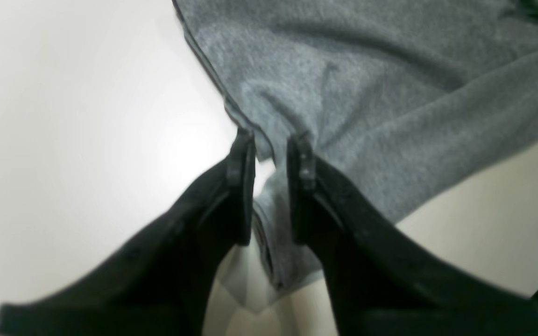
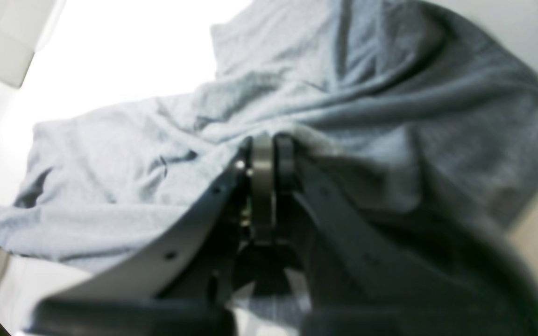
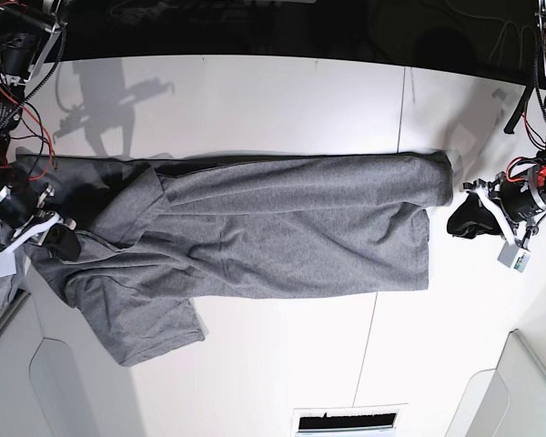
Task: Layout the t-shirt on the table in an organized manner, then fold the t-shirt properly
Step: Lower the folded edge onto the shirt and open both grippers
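shirt (image 3: 282,228): heather grey, stretched long across the table, wrinkled, one sleeve spread toward the front edge
table (image 3: 255,100): white, smooth, a thin dark seam crossing it

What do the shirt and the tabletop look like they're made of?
The t-shirt: soft heather-grey knit, probably cotton jersey; flecked matte weave, draping in loose wrinkles. The table: smooth white hard surface, likely laminate; slight sheen and crisp shadows, though the exact material is unclear.
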